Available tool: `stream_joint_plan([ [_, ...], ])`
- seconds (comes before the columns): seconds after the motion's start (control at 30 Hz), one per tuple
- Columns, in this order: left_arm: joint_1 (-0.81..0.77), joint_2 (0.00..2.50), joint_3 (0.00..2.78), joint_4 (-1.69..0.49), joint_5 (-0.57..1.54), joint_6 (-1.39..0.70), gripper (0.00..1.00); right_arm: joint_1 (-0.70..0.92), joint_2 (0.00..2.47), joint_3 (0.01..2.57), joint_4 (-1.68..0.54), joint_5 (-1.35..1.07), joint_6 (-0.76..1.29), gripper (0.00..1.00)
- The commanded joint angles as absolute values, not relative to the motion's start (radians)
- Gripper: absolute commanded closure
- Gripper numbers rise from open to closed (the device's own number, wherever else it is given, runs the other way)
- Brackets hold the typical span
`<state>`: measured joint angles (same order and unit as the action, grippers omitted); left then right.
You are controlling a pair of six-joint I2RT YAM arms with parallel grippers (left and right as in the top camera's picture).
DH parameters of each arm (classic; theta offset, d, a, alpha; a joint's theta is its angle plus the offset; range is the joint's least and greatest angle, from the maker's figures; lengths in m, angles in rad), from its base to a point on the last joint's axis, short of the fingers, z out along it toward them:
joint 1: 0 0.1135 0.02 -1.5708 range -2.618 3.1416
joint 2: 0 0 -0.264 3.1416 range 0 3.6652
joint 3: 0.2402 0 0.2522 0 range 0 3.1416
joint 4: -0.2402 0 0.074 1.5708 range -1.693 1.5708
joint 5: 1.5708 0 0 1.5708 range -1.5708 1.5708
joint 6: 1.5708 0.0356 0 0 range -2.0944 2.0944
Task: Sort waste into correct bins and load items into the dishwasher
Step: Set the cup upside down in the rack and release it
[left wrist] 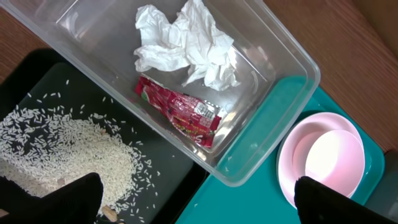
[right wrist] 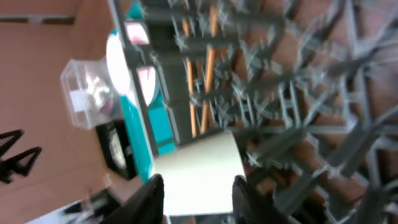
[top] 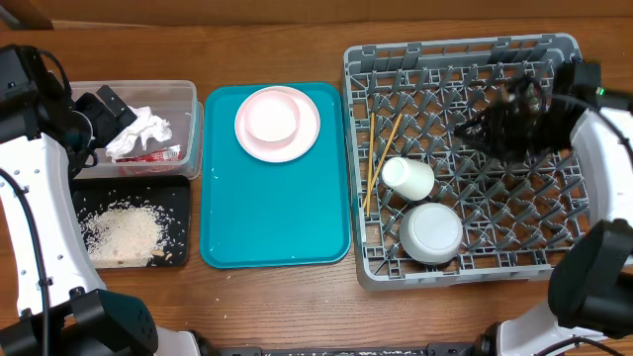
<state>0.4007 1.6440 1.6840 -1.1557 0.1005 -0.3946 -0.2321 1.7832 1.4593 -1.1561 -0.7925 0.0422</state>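
**Left jaws wide over the bins, right jaws part open above the rack**

Starting at the left: the left arm [top: 30, 198] comes in from nine o'clock. The left jaws are spread as wide as they go, gripping nothing. They hang above the clear tub [top: 190, 99].

The tub sits at ten o'clock on the warm brown wooden counter [top: 297, 307]. Inside it lies the crumpled white napkin [left wrist: 186, 46], with the red wrapper [left wrist: 180, 112] just beside it at its six o'clock. The black tray is tight against the tub's six o'clock side. It carries the rice [top: 119, 232], heaped toward its left half with stray grains around it.

Centre of the counter: the teal tray [top: 277, 218]. The pink plate [top: 309, 138] sits at its twelve o'clock end, with the pink bowl [top: 272, 117] resting on it.

On the right is the grey dish rack [top: 455, 47], wood grain showing through its lattice. The chopsticks [top: 381, 163] lie near its nine o'clock wall, slanting from one o'clock down to seven. The cream cup [top: 408, 178] lies on its side just beside them at three o'clock. The grey-green bowl [top: 431, 232] sits at the cup's five o'clock, near the rack's six o'clock wall.

The right arm [top: 603, 148] reaches in from three o'clock, blurred. The right jaws stand part open with nothing gripped, over the pegs at the cup's two o'clock and apart from it. In the wrist view the cup shows beyond the fingertips [right wrist: 154, 193]. That view also catches the open left jaws in the air, blurred.
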Motion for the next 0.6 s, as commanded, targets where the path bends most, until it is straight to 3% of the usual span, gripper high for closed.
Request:
stream_joint_plan([
  [0.0,0.399,1.647,1.697,-1.155,0.104,-0.416,0.0,-0.093,1.745,1.656,-1.274,-0.641,0.031,0.87],
  [0.1,0.399,1.647,1.697,-1.155,0.104,-0.416,0.0,0.032,1.738,1.674,-1.314,-0.595,0.031,0.96],
  [0.37,0.399,1.647,1.697,-1.155,0.104,-0.416,0.0,0.267,1.745,1.597,-1.326,-0.321,0.179,0.96],
  [0.57,0.399,1.647,1.697,-1.155,0.104,-0.416,0.0,0.302,1.745,1.558,-1.334,-0.118,0.289,0.96],
])
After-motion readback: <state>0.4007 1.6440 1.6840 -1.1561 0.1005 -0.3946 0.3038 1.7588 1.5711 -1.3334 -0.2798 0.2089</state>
